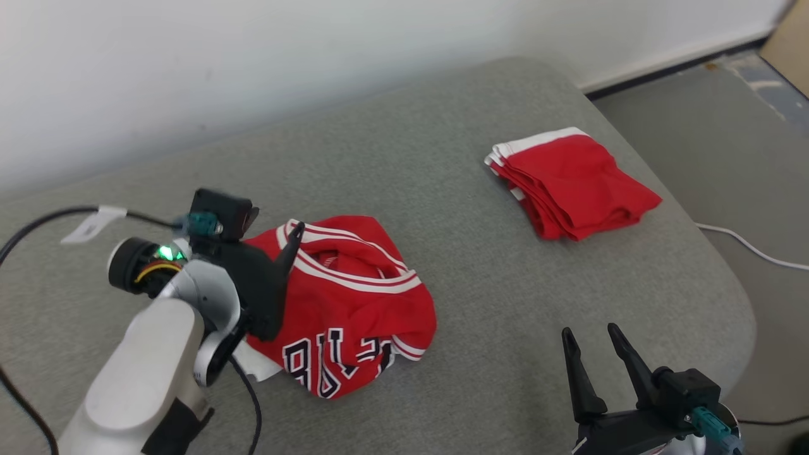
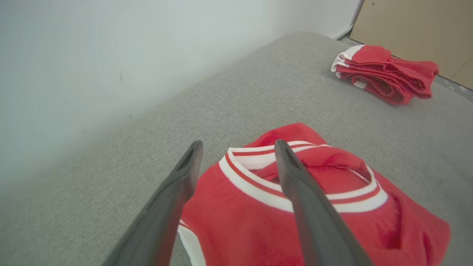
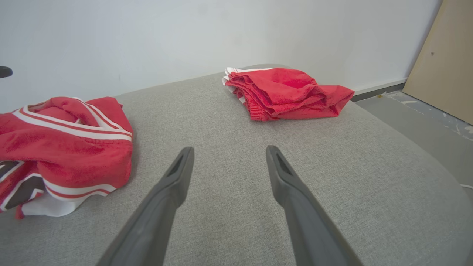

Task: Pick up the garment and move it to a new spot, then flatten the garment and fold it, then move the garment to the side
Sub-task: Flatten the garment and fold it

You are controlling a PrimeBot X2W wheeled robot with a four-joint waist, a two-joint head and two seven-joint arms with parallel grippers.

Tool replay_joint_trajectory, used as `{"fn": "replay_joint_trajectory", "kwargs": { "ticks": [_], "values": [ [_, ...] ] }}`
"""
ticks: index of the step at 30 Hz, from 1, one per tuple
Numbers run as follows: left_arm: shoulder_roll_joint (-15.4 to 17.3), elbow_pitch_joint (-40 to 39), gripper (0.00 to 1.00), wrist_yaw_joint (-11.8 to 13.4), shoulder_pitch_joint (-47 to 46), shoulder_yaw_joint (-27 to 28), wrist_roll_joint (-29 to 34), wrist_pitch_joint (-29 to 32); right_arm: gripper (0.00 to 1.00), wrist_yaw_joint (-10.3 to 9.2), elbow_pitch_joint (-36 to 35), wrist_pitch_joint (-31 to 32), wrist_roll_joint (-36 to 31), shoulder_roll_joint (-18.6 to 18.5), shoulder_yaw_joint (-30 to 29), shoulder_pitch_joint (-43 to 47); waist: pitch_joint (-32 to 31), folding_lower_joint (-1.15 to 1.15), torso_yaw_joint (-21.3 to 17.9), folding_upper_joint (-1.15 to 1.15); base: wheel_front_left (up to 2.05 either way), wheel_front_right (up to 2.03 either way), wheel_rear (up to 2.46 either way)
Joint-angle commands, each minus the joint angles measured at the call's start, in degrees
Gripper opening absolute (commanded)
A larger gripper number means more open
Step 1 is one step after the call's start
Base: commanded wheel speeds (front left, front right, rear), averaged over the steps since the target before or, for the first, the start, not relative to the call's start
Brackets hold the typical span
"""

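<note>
- Two grippers are out over a grey cushion (image 1: 442, 158) pushed up against a white wall.
- A crumpled red jersey (image 1: 354, 297) lies on the near left part of the cushion. Its white-striped collar is towards the far side and its dark lettering towards the near side.
- The jersey is a bunched heap, so I judge it has no clear long axis.
- The left gripper (image 2: 238, 147) is at the jersey's left edge with its fingers spread apart and nothing between them. They point far and right across the collar.
- The fingers are above the cloth, not touching it.
- The right gripper (image 1: 589, 332) hangs over bare cushion at the near right, also spread and holding nothing. The jersey lies well apart to its left.
- The left arm is plainly the nearer one for the pick-up.
- A folded red garment (image 1: 569, 186) sits at the far right.
</note>
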Motion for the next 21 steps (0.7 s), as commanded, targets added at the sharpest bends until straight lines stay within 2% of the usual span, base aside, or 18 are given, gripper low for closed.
{"fn": "replay_joint_trajectory", "kwargs": {
  "ticks": [1, 11, 12, 13, 15, 21],
  "values": [
    [0.26, 1.54, 1.00, 0.64, -1.36, -0.16, 0.24, 1.51, 1.00, -0.14, 0.23, -0.62, 0.55, 0.09, 0.19, -0.58, 3.49, -0.01, -4.09, 0.00, 0.00, 0.00, 0.00],
    [0.56, 9.61, 1.00, 6.54, -6.98, -0.31, 2.20, 9.51, 1.00, -0.14, 2.72, -2.51, 2.00, 0.08, 1.32, -1.90, 5.59, -0.01, -6.57, 0.00, 0.00, 0.00, 0.00],
    [0.48, 9.99, 0.55, 7.00, -6.91, -0.31, 2.11, 10.06, 1.00, -0.14, 2.88, -2.61, 2.10, 0.08, 1.34, -1.98, 5.62, -0.01, -6.54, 0.00, 0.00, 0.00, 0.00],
    [0.33, 10.26, 0.42, 7.43, -6.85, -0.32, 1.98, 10.54, 1.00, -0.14, 3.07, -2.61, 2.14, 0.08, 1.27, -2.03, 5.63, -0.01, -6.43, 0.00, 0.00, 0.00, 0.00],
    [0.07, 10.65, 0.00, 7.77, -6.64, -0.44, 1.67, 11.20, 1.00, -0.14, 3.29, -2.74, 2.09, 0.08, 1.07, -2.21, 5.62, -0.01, -6.01, 0.00, 0.00, 0.00, 0.00],
    [-1.09, 10.24, 0.00, 7.59, -5.89, -0.78, 0.75, 10.96, 1.00, -0.14, 3.41, -2.49, 1.52, 0.07, 0.99, -2.63, 5.19, -0.01, -3.98, 0.00, 0.00, 0.00, 0.00]
  ]
}}
